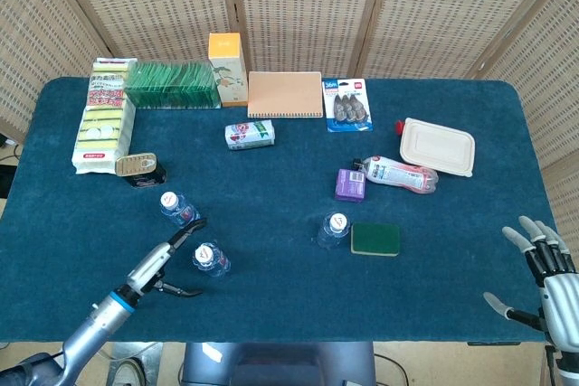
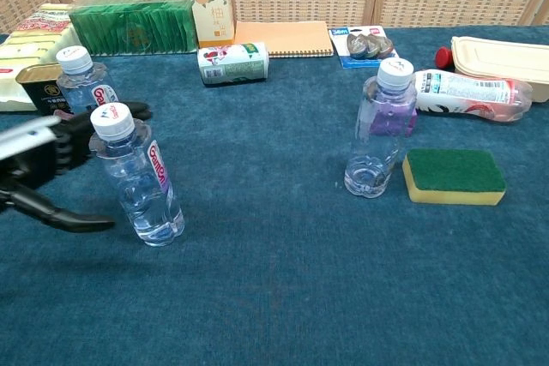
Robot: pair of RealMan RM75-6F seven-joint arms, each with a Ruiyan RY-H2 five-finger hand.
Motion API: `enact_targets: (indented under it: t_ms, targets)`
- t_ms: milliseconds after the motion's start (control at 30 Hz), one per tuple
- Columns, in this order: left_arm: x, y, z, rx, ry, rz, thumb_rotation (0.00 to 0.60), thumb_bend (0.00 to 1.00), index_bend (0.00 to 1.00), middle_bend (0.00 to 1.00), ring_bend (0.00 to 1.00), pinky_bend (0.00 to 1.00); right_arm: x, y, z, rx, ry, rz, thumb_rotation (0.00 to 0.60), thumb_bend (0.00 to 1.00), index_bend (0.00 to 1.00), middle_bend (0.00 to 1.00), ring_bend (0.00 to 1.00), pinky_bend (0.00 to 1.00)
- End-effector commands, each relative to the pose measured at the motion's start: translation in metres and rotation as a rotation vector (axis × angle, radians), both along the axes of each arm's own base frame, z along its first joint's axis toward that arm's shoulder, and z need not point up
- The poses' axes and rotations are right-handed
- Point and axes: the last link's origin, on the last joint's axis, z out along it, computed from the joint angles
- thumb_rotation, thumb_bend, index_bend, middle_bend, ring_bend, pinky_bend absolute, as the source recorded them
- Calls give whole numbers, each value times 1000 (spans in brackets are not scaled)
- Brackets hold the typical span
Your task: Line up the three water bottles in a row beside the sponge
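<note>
Three clear water bottles with white caps stand upright on the blue table. One bottle point(image 1: 333, 230) point(image 2: 376, 129) stands just left of the green and yellow sponge point(image 1: 375, 239) point(image 2: 454, 176). The other two bottles stand at the near left: one point(image 1: 210, 259) point(image 2: 137, 176) nearer, one point(image 1: 176, 208) point(image 2: 84, 81) farther back. My left hand point(image 1: 172, 262) point(image 2: 47, 169) is open just left of the nearer bottle, fingers spread around it without touching. My right hand point(image 1: 541, 268) is open at the table's near right corner, far from everything.
Behind the sponge lie a purple box point(image 1: 349, 184), a lying bottle with a red label point(image 1: 401, 174) and a beige lidded container point(image 1: 437, 146). A can point(image 1: 136, 165), sponge packs point(image 1: 102, 115), a green pack point(image 1: 172, 85), a notebook point(image 1: 285, 94) and a small carton point(image 1: 249, 135) fill the back.
</note>
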Motion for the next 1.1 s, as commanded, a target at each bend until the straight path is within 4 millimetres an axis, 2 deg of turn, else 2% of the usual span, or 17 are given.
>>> enact_targets:
  t_ms: [33,200,267,333,433,500,700,1000,1100]
  targets:
    - [13,8,-17,-17,3,-18,600,84,0,0,0,36,0,0,2,-3,-6,1,600,0,149,62,0,0]
    - [23,10,-28,2,-9,-12,600,152,0,11,4,208,-2,0,4,-9,-16,-2,600,0,152,64,0,0]
    - [25,11,-31,32,-15,12,600,199,26,97,56,295,-2,0,5,-11,-22,-1,600,0,152,65,0,0]
    - [26,12,-33,42,-13,19,600,236,150,256,167,388,-2,0,5,-12,-24,-1,600,0,152,66,0,0]
    - [30,14,-37,69,-21,40,600,269,305,378,267,447,-2,1,6,-12,-32,1,600,0,152,66,0,0]
    - [34,14,-39,89,-41,52,600,277,356,419,304,464,-2,1,7,-14,-35,0,600,0,153,66,0,0]
    - [54,21,-44,127,-116,56,600,290,405,462,345,475,-3,1,8,-13,-46,0,600,0,153,68,0,0]
    - [92,45,-46,156,-140,16,600,285,419,476,357,479,-4,1,11,-19,-60,1,600,0,153,68,0,0]
    - [94,38,-50,138,-119,4,600,333,468,520,396,504,-6,1,14,-27,-66,-1,600,0,153,69,0,0]
